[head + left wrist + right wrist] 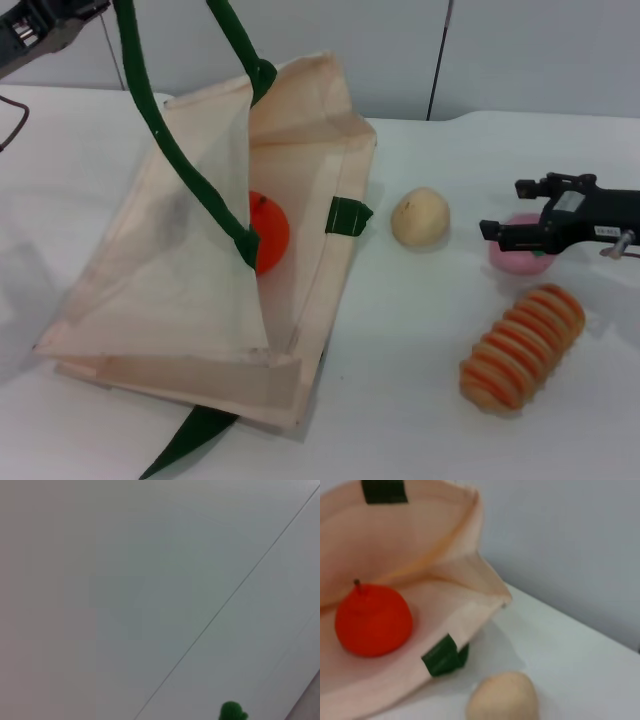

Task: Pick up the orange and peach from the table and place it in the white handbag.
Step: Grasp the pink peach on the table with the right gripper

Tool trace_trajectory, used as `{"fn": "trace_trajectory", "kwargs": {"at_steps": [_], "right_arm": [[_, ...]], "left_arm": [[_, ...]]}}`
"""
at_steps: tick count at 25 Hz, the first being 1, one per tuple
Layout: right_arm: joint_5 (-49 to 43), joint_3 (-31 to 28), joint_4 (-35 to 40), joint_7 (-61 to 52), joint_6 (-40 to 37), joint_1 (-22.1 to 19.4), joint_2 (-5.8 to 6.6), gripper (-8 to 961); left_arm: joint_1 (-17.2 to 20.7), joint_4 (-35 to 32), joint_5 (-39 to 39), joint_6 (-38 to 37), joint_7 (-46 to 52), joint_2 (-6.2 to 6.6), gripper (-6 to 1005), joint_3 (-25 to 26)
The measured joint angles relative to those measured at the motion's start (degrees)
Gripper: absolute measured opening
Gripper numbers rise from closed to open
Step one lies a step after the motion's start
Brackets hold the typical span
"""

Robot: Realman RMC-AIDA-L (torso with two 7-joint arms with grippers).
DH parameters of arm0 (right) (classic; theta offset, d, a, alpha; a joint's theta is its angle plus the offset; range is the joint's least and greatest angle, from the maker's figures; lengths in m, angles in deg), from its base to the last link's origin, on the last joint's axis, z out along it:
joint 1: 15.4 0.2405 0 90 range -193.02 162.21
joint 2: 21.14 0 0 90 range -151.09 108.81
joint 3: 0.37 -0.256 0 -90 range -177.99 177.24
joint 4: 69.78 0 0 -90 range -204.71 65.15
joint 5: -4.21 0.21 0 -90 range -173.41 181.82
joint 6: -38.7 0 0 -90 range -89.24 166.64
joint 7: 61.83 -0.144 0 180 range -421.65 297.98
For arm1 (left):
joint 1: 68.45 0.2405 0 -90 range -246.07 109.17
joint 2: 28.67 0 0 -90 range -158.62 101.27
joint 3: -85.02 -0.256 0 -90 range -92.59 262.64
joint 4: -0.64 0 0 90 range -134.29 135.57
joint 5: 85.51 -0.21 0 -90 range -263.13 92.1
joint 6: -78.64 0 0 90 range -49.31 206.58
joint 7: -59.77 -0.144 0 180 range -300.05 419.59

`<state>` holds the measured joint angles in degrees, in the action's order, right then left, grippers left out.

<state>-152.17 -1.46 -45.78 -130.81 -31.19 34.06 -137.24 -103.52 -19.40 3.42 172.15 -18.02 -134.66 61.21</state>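
White handbag (190, 290) with orange (268, 232) inside — right end effector (500, 232) spread over peach (518, 260)

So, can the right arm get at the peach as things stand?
Probably yes. The right gripper hangs right over the peach, with nothing between them; the beige ball and the striped roll sit clear to either side. The jaws stand wide open.

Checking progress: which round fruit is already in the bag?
The orange, bright red-orange, lies inside the handbag; the peach and beige ball remain outside.
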Motion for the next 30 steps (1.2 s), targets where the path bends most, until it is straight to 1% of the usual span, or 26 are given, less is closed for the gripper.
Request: {"fn": "trace_trajectory", "kwargs": {"at_steps": [8, 19, 24, 30], "right_arm": [[-5.7, 0.1, -0.6, -4.2, 6.9, 0.5, 0.0, 887], [-7.7, 0.2, -0.7, -5.4, 5.3, 0.7, -0.14, 880], [-7.7, 0.5, -0.6, -5.4, 4.7, 0.7, -0.11, 763], [-7.7, 0.9, -0.6, -5.6, 4.5, 0.7, -0.03, 710]], "left_arm": [[-0.1, 0.0, 0.0, 0.0, 0.0, 0.0, 116, 0.0], [-0.1, 0.0, 0.0, 0.0, 0.1, 0.0, 119, 0.0], [-0.1, 0.0, 0.0, 0.0, 0.0, 0.0, 121, 0.0], [-0.1, 0.0, 0.0, -0.1, 0.0, 0.0, 122, 0.0]]}}
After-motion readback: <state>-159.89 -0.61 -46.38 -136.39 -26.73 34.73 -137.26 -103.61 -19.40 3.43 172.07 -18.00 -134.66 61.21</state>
